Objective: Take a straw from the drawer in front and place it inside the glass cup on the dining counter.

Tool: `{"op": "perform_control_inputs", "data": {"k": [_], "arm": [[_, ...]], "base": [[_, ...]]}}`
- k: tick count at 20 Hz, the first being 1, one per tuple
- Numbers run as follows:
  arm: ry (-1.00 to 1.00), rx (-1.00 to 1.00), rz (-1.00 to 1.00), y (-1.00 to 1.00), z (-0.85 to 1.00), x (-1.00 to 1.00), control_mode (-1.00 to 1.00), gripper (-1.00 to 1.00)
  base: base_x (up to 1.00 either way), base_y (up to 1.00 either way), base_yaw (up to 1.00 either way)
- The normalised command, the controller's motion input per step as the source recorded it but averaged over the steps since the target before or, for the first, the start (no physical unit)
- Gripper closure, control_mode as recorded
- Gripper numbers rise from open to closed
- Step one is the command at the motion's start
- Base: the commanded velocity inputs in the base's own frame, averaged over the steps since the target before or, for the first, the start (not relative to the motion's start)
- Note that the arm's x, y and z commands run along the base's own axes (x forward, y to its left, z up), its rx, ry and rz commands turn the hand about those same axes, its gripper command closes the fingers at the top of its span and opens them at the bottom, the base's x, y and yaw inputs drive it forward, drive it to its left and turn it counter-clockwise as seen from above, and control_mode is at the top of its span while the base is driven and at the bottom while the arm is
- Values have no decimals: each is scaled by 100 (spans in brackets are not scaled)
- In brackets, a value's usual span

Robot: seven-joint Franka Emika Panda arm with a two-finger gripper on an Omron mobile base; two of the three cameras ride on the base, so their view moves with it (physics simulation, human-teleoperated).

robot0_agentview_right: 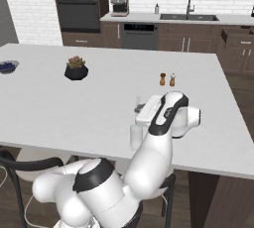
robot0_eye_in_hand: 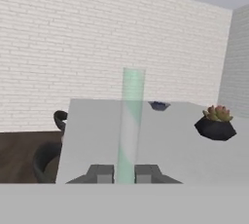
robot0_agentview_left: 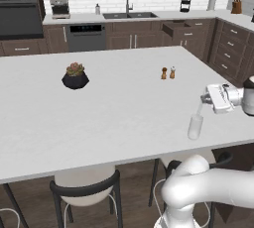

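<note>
One tool (robot0_eye_in_hand: 124,173) pinches one straw (robot0_eye_in_hand: 130,121) over one glass cup (robot0_agentview_left: 195,126); two shakers (robot0_agentview_left: 168,73) beyond.

We see a big plain white flat surface (robot0_agentview_left: 114,118), a pale green see-through straw (robot0_eye_in_hand: 130,121), a clear glass cup (robot0_agentview_left: 195,126), a black plant pot (robot0_agentview_left: 75,80), and dark-brown wooden drawers (robot0_agentview_left: 186,31).

The glass cup (robot0_agentview_right: 135,138) was in plain view; the straw's (robot0_eye_in_hand: 130,121) lower end was cut off.

Glossy white rounded arm (robot0_agentview_right: 149,162), dark joints
</note>
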Motion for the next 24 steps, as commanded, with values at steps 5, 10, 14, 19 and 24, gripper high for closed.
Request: {"op": "perform_control_inputs", "data": {"k": [5, 10, 14, 19, 24], "arm": [[-5, 0, 1, 0, -26, 8, -100, 100], [-3, 0, 1, 0, -20, 8, -100, 100], [-1, 0, 1, 0, -21, 7, -100, 100], [0, 0, 1, 0, -22, 3, -100, 100], [0, 0, 0, 0, -3, 0, -100, 100]], "base": [[0, 0, 0], [0, 0, 0], [0, 0, 0], [0, 0, 0], [0, 0, 0]]}}
